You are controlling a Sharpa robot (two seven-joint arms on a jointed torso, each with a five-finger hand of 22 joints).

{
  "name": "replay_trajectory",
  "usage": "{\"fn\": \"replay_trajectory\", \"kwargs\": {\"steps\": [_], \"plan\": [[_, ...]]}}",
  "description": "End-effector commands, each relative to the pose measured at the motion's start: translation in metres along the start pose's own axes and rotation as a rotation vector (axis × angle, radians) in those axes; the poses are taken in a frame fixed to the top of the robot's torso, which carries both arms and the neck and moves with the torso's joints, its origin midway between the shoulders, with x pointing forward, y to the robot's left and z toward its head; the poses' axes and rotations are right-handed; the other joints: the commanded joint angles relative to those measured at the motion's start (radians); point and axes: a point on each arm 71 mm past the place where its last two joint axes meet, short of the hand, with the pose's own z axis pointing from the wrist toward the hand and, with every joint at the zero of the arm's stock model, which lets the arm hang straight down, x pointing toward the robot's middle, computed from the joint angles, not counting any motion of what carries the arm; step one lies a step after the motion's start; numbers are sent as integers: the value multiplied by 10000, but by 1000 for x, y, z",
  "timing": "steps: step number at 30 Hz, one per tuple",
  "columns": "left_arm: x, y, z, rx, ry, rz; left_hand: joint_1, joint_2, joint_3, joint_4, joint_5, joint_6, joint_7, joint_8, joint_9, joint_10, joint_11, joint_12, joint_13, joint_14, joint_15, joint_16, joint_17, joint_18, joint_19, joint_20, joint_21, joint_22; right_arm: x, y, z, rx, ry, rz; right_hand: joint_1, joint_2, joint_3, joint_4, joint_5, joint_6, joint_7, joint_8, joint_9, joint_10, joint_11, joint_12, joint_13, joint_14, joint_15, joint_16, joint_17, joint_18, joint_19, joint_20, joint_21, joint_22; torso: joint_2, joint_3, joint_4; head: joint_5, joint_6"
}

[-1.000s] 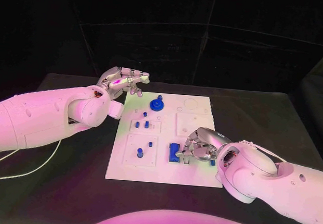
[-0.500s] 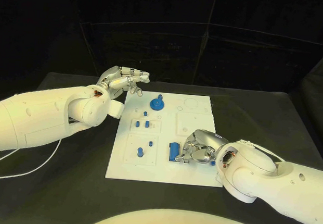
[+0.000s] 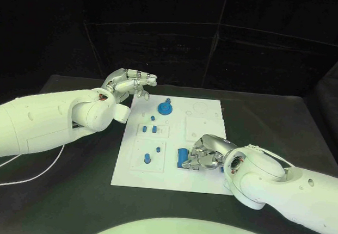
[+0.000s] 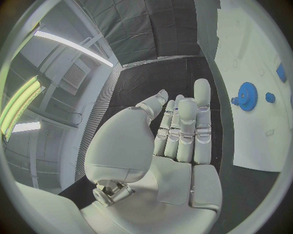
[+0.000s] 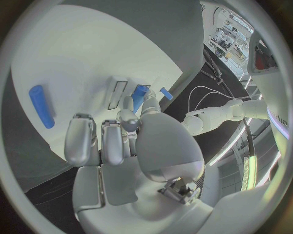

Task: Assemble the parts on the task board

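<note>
Head view showed the task board (image 3: 209, 110) in the middle of the black table (image 3: 279, 120), with blue parts spread over it. At about 12 o'clock on the board a blue gear (image 3: 165, 107) was standing, and it looked already seated. Toward 9 o'clock, small blue pieces (image 3: 148, 129) sat in a recessed plate, and near 7 o'clock a blue peg (image 3: 147, 159) lay in another plate. I judged these as partly placed, but I could not confirm how deep each one sat.

My right hand (image 3: 204, 155) was at about 5 o'clock on the board, fingers curled down around a blue block (image 3: 182, 158). It seemed to me that I was pressing or gripping this block, yet whether it was truly held I cannot tell. The right wrist view showed my fingers over the white plate, with a blue cylinder (image 5: 41, 106) lying loose beside them.

My left hand (image 3: 129, 83) hovered off the board at about 10 o'clock, its fingers loosely bent and holding nothing.

I judged the task was around the middle: the recesses at 1 o'clock looked unfilled.
</note>
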Motion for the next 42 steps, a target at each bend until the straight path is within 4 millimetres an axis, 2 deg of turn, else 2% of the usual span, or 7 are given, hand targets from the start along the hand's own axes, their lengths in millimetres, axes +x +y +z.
{"fn": "replay_trajectory", "kwargs": {"steps": [1,6,11,22,24,28,42], "plan": [[1,-1,0,51,101,-65,-3,133,-48,-14,21,-82,-7,39,-12,-76,16,34,15,-58,-7,-13,-7,203,19,71,-55,-14,-2,-2,-1,58,-190,134,-32,45,-29,74,69,21,-13,33,14,81,16,30,9,521,-16,53,-1,-128,45,-5,15,2,-2,3,-13,17,-2],[0,-1,0,43,96,-64,-3,133,-48,-14,21,-82,-7,39,-12,-76,16,34,15,-58,-7,-13,-7,203,19,71,-55,-14,-5,-4,-5,-38,-284,412,-147,7,-128,151,86,-40,7,-6,1,30,32,-66,-59,515,-8,39,-15,-121,26,-2,-5,-35,-1,2,-20,17,8],[-1,-1,-1,30,76,-60,-3,133,-48,-14,21,-82,-7,39,-12,-76,16,34,15,-58,-7,-13,-7,203,19,71,-55,-14,-11,-15,-14,-109,-574,1385,-178,46,-214,262,189,-506,162,-355,-142,-170,152,-369,-283,485,78,-41,-124,-103,-47,60,-85,-170,-12,-11,-21,-23,21],[-4,-2,-3,80,-35,-25,-3,133,-48,-14,21,-82,-7,39,-12,-76,16,34,15,-58,-7,-13,-7,203,19,71,-55,-14,-33,-68,-39,956,-1526,1098,355,32,-230,21,433,-1003,425,-1041,-519,-363,369,-580,-452,479,257,-71,-112,-91,-94,223,-117,-207,6,8,-68,-233,82],[-4,-2,-3,85,-37,-25,-3,133,-48,-14,21,-82,-7,39,-12,-76,16,34,15,-58,-7,-13,-7,203,19,71,-55,-14,-35,-72,-41,1057,-1630,875,362,21,-241,17,430,-1003,432,-1062,-534,-371,376,-593,-463,480,264,-71,-109,-91,-93,230,-114,-202,7,9,-94,-274,101],[-4,-2,-3,85,-17,-32,-3,133,-48,-14,21,-82,-7,39,-12,-76,16,34,15,-58,-7,-13,-7,203,19,71,-55,-14,-37,-81,-44,1344,-1619,495,359,10,-255,20,426,-989,435,-1077,-548,-382,381,-610,-479,479,271,-73,-109,-89,-97,238,-119,-210,13,14,-58,-431,121],[-4,-2,-3,78,-16,-34,-3,133,-48,-14,21,-82,-7,39,-12,-76,16,34,15,-58,-7,-13,-7,203,19,71,-55,-14,-33,-92,-42,2111,-854,-586,185,22,-452,224,388,-305,287,-941,-592,-21,278,90,97,558,211,141,282,-118,-10,221,3,12,9,11,-40,-569,127]]}}
